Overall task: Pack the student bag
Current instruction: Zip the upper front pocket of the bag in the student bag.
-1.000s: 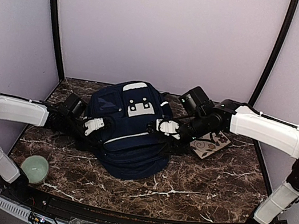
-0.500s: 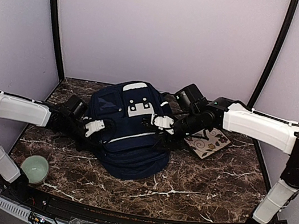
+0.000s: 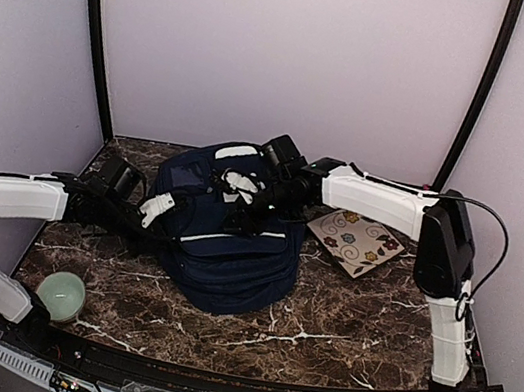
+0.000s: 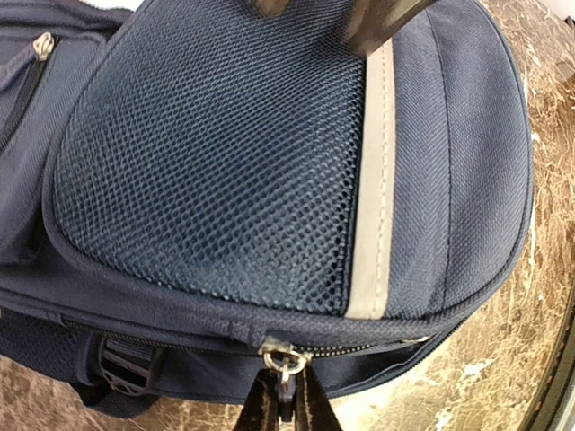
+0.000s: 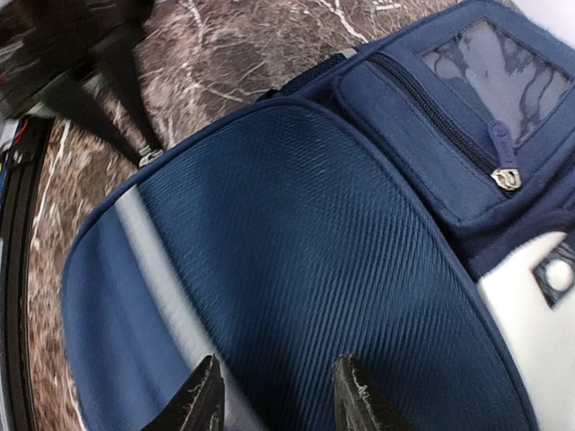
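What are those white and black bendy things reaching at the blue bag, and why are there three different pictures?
Those are two robot arms, each ending in a two-finger gripper, like a pinching hand. The wide picture comes from a camera above and behind the arms. The two close-up pictures come from little cameras on the arms' wrists, so each one shows its own gripper's fingers at the bottom edge. On the dark brown marble-patterned table lie a big navy-blue fabric backpack, a small pale green round pot and a flat pale card with coloured flower shapes. The left gripper is pinched shut on a small silver zipper pull at the backpack's edge. The right gripper is open over the backpack's front and holds nothing.
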{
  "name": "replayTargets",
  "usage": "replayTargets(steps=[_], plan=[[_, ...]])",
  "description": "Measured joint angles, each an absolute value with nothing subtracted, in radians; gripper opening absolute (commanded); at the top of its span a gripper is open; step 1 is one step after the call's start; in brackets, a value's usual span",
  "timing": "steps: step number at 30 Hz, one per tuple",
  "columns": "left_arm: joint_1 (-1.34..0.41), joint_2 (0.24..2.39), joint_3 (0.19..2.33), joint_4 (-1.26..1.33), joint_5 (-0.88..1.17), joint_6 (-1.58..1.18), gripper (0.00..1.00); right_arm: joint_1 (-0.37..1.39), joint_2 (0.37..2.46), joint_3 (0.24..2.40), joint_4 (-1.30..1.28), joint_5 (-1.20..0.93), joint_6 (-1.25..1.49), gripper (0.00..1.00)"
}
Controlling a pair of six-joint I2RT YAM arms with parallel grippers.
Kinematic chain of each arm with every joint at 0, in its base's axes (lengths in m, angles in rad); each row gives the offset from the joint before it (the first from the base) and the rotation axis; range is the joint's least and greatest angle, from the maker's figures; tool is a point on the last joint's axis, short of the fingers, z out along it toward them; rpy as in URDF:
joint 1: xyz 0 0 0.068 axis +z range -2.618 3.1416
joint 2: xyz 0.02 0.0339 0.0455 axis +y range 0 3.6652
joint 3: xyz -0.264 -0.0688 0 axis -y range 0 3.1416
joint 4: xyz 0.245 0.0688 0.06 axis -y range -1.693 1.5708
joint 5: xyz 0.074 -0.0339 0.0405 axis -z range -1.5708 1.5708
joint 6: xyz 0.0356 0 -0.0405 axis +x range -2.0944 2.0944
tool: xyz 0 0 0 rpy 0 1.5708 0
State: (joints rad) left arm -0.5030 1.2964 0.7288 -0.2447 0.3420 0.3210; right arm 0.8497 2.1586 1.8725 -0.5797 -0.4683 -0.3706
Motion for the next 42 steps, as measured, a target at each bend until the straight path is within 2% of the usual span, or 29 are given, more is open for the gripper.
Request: replayTargets(steps=[7,16,33,37,42], plan=[[-0.522,1.291,0.731,-0.294,0.328,0.267,0.00,0.859,2.354,2.070,-0.579,-0.567,-0.220,0.42],[-0.620,1.300,0.751,-0.346,0.269,0.196,0.00,0.888,2.423,2.114,-0.538,-0.627,-0.135,0.42],[-0.810,1.518,0.889,-0.354,0.286,0.137,0.03,0.888,2.467,2.143,-0.495,-0.656,-0.070,0.41],[-0.832,1.604,0.947,-0.338,0.307,0.133,0.06,0.887,2.469,2.144,-0.496,-0.659,-0.068,0.41],[-0.853,1.662,0.997,-0.311,0.329,0.126,0.21,0.872,2.469,2.144,-0.503,-0.684,-0.065,0.41]])
